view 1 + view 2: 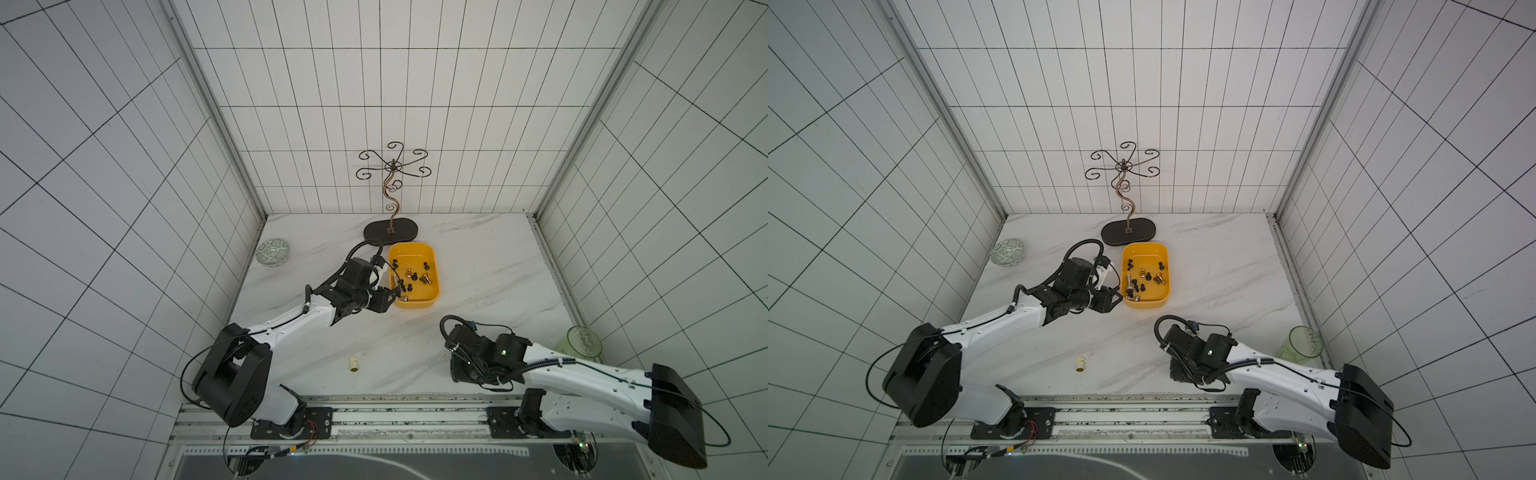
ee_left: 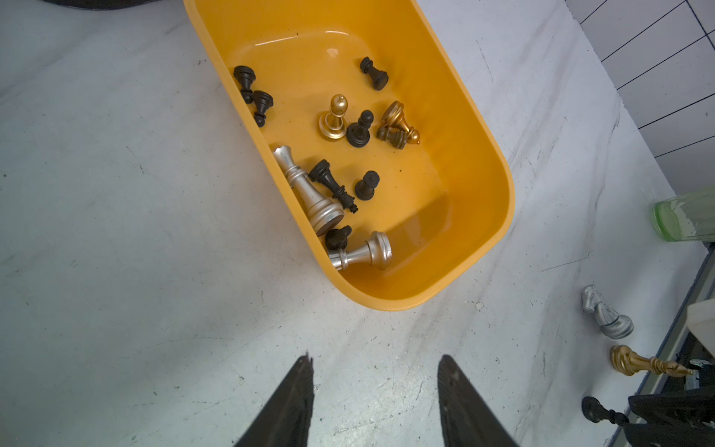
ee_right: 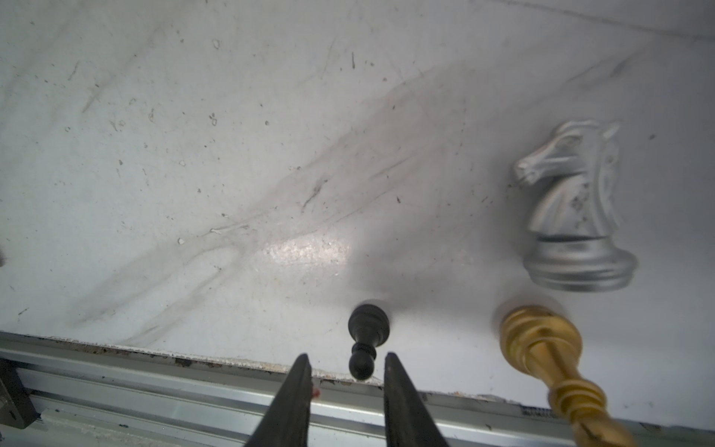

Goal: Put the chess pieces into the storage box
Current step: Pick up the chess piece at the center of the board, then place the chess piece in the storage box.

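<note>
Two sets of jaws stand spread: the left gripper [image 2: 375,360] is empty beside the storage box [image 2: 497,185]; the right gripper [image 3: 346,356] straddles a standing black pawn [image 3: 367,325].

Glossy yellow plastic storage box [image 2: 483,174] holds matt black and shiny metallic chess pieces [image 2: 332,122] on scuffed marble-look table [image 2: 116,232].

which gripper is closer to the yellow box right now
Left. The left gripper hangs beside the storage box; the right gripper is far off at the table's front edge, around a black pawn.
</note>
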### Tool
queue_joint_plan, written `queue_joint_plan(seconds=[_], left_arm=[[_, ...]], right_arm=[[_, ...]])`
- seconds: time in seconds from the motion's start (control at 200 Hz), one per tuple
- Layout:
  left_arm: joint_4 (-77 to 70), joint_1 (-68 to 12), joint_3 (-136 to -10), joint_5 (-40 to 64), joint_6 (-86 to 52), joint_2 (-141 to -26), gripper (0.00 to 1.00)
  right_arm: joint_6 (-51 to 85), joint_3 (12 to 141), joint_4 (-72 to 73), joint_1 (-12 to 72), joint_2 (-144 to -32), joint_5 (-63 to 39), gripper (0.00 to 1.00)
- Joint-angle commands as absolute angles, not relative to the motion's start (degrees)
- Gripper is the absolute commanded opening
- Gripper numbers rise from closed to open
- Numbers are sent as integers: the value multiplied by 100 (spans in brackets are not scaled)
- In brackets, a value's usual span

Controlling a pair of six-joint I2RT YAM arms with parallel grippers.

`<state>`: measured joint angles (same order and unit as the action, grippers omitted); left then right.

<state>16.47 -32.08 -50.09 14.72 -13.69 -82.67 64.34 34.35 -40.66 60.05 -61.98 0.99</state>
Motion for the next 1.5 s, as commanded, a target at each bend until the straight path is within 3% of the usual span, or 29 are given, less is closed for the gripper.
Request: queue_joint_plan(seconds=[0.0,0.66,0.87,1.174,1.494], left_arm=[[1512,-3196,-4916,1522,-1407,-8130,51],[1536,-3199,-4875,1514,-1401,-8079,51],[1717,-3199,-5010,1418,-1311,-8003,51],[1985,-3186,-5116,1250,-1293,-7765,51],[2096,-3189,-4905,1140,-1489,-7447,51]], right_arm=[[6412,3125,-4004,6047,-6312,92,32],[6259,3282,-3980,5999,-6352,168,8],[5051,4508,-4055,5050,-6458,255,8],[2404,7269,-3338,3262,-8347,-307,7],[1454,9305,-3076,2733,-10792,-818,7]])
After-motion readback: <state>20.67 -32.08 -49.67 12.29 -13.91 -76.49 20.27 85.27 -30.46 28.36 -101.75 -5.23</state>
